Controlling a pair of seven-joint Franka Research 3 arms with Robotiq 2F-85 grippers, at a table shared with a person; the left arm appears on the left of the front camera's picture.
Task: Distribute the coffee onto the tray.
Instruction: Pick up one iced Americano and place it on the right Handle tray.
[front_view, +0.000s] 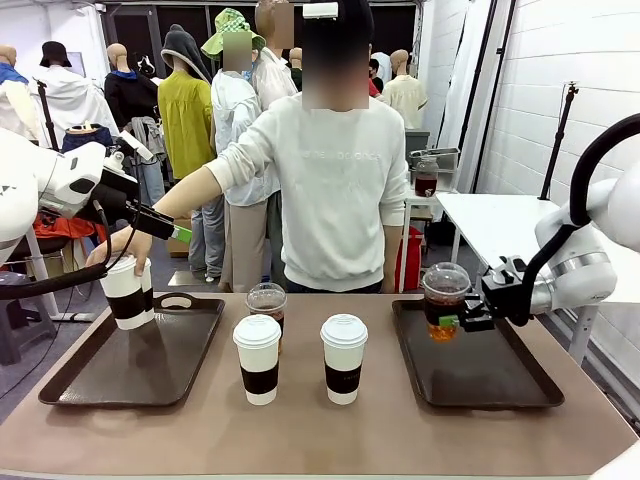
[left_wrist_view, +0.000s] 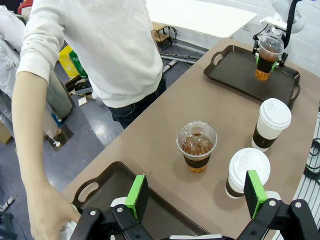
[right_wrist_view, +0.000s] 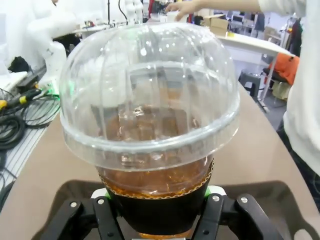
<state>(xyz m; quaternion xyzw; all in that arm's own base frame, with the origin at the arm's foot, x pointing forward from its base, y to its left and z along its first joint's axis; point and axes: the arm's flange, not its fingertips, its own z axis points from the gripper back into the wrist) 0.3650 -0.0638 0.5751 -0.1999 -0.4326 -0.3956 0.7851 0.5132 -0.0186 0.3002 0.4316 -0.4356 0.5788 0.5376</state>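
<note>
My right gripper (front_view: 452, 322) is shut on a clear dome-lidded cup of brown coffee (front_view: 445, 288), held just over the right tray (front_view: 500, 385); in the right wrist view that cup (right_wrist_view: 150, 115) sits between my jaws (right_wrist_view: 156, 212). My left gripper (front_view: 180, 235) hangs open and empty in the air above the left tray (front_view: 90, 375); its green pads (left_wrist_view: 136, 196) stand wide apart. The person's hand (front_view: 118, 250) grips one white sleeved cup (front_view: 128, 295) at that tray's far corner, with a second beside it. On the table between the trays stand two more white cups (front_view: 258, 358) (front_view: 343, 357) and a second clear cup (front_view: 267, 303).
The person (front_view: 330, 190) stands at the far edge, one arm stretched across to the left tray. In the left wrist view the clear cup (left_wrist_view: 196, 146) and the white cups (left_wrist_view: 271, 124) (left_wrist_view: 247, 170) lie below my open fingers.
</note>
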